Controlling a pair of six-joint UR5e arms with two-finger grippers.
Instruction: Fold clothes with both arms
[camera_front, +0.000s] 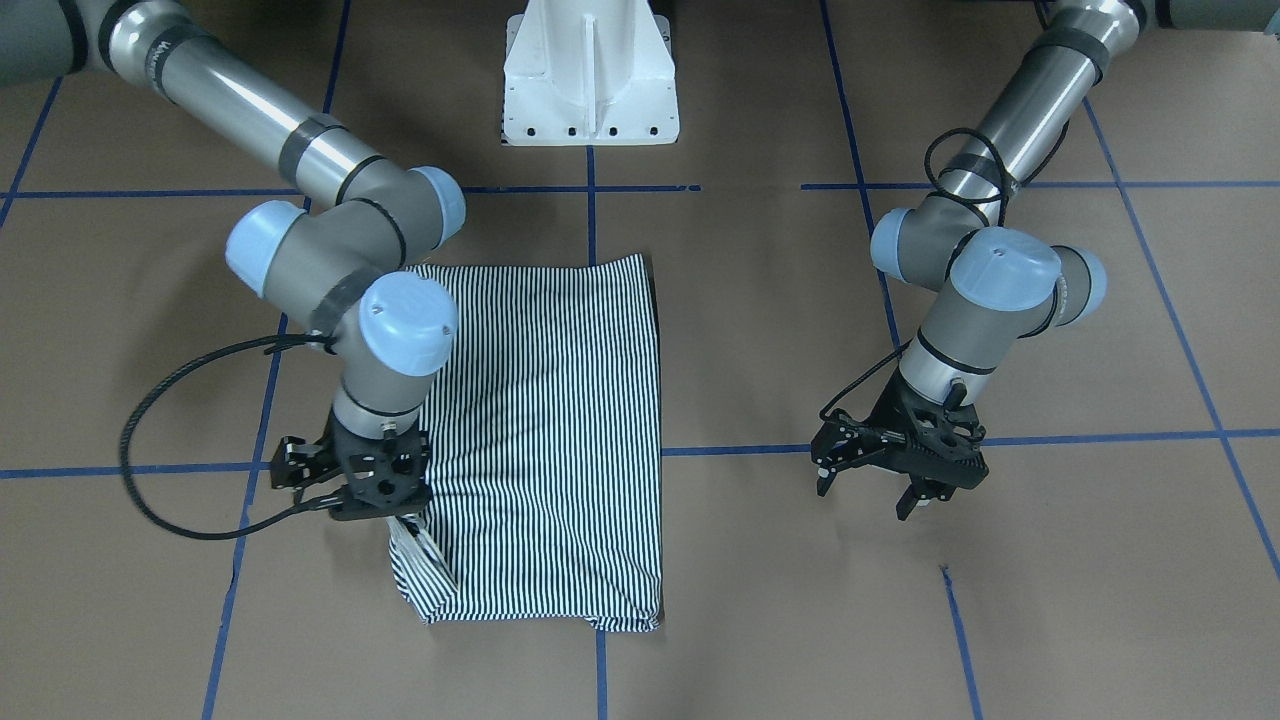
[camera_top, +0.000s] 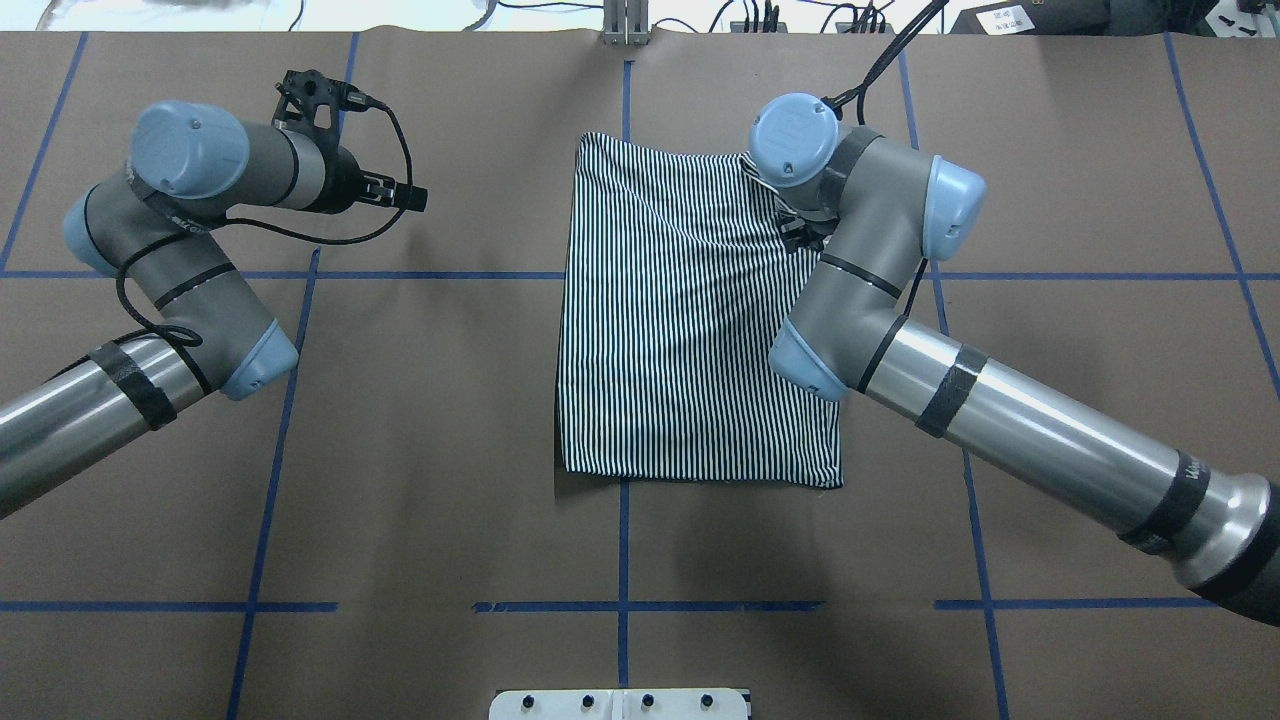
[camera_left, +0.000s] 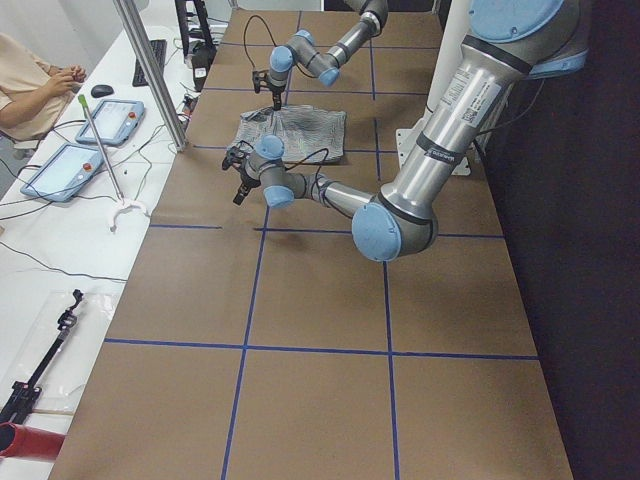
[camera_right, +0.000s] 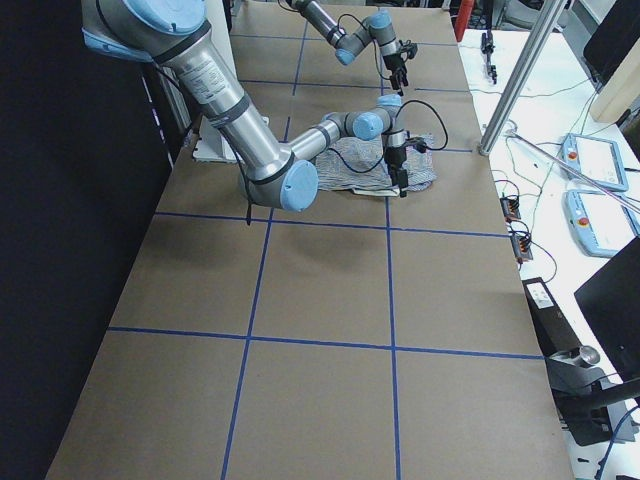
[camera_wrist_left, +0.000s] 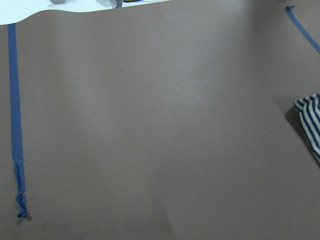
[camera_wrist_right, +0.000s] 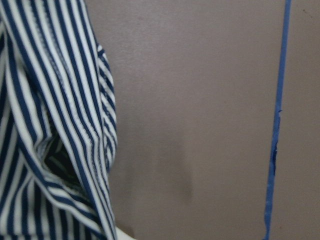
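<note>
The striped polo shirt (camera_front: 545, 440) lies folded into a rectangle in the middle of the table, also in the overhead view (camera_top: 690, 320). The collar and placket are hidden. My right gripper (camera_front: 395, 515) is at the shirt's far right corner, open and empty. In the overhead view its wrist hides the fingers. The right wrist view shows the striped fabric (camera_wrist_right: 50, 125) close up at the left. My left gripper (camera_front: 865, 495) is open and empty over bare table, well to the left of the shirt (camera_top: 405, 195). The left wrist view shows only a shirt corner (camera_wrist_left: 310, 125).
The white pedestal base (camera_front: 590, 80) stands at the robot's side of the table. Blue tape lines (camera_top: 620, 605) cross the brown table cover. Beyond the far edge are a desk with tablets (camera_left: 85, 140), a metal post (camera_left: 150, 70) and a seated person (camera_left: 30, 80).
</note>
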